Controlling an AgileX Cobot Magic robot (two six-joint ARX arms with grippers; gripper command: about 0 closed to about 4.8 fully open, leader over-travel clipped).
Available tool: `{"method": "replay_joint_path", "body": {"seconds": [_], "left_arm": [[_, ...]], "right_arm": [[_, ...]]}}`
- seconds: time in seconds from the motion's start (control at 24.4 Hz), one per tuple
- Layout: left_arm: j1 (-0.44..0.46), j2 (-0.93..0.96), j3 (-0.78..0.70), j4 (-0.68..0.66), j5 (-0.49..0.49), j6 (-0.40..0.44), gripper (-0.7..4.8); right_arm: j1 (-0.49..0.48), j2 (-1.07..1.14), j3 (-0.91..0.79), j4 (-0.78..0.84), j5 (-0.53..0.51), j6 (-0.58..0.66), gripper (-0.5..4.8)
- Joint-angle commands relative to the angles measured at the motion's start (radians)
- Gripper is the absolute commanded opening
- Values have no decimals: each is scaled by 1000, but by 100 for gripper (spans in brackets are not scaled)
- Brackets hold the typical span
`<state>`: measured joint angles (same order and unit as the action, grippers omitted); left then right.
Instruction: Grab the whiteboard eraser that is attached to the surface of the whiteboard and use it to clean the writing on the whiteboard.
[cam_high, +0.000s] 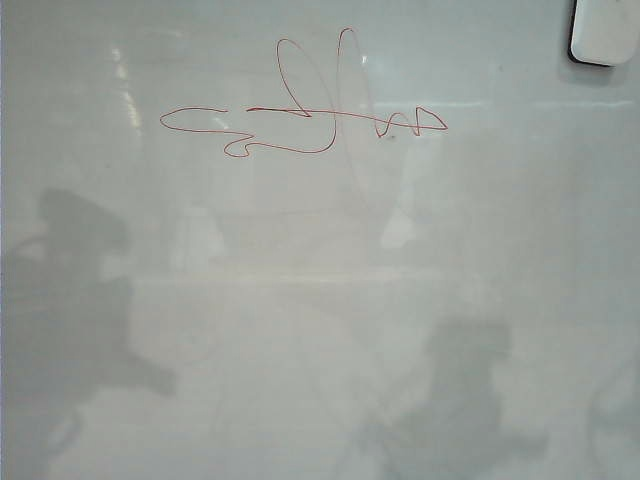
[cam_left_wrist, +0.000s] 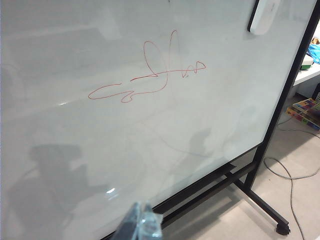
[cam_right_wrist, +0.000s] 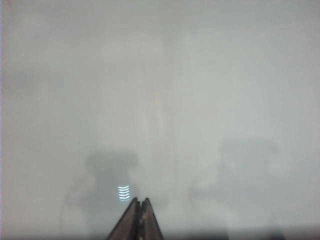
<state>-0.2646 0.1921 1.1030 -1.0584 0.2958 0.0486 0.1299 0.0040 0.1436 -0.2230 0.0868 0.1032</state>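
Note:
The whiteboard (cam_high: 320, 330) fills the exterior view. Red looping writing (cam_high: 310, 110) runs across its upper middle and shows in the left wrist view as writing (cam_left_wrist: 150, 75). The white whiteboard eraser (cam_high: 605, 30) clings to the board's top right corner, also seen as the eraser (cam_left_wrist: 264, 15). Neither gripper shows in the exterior view; only their shadows fall on the lower board. My left gripper (cam_left_wrist: 141, 217) hangs off the board's lower edge, fingers pressed together and empty, far from eraser and writing. My right gripper (cam_right_wrist: 140, 201) faces bare board (cam_right_wrist: 160, 100), shut and empty.
The board stands on a black wheeled frame (cam_left_wrist: 260, 200). Beside it on the floor lie a grey cable (cam_left_wrist: 290, 175) and coloured boxes (cam_left_wrist: 305, 110).

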Motion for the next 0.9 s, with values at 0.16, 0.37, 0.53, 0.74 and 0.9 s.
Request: {"method": "replay_joint_path", "body": {"seconds": [0.16,0.37,0.53,0.74,0.9], "left_arm": [[2,0,2,11,4,0,-5],[2,0,2,11,4,0,-5],[2,0,2,11,4,0,-5],[2,0,2,11,4,0,-5],[2,0,2,11,0,0,-5]], "right_arm": [[0,94,534,-156,73,-269,-5],[0,264,871,-283,180,-454,95],[1,522,1230,-299,210,-455,93],[1,742,1431,-160,210,-444,-6],[1,809,1431,-39,206,-338,-6]]}}
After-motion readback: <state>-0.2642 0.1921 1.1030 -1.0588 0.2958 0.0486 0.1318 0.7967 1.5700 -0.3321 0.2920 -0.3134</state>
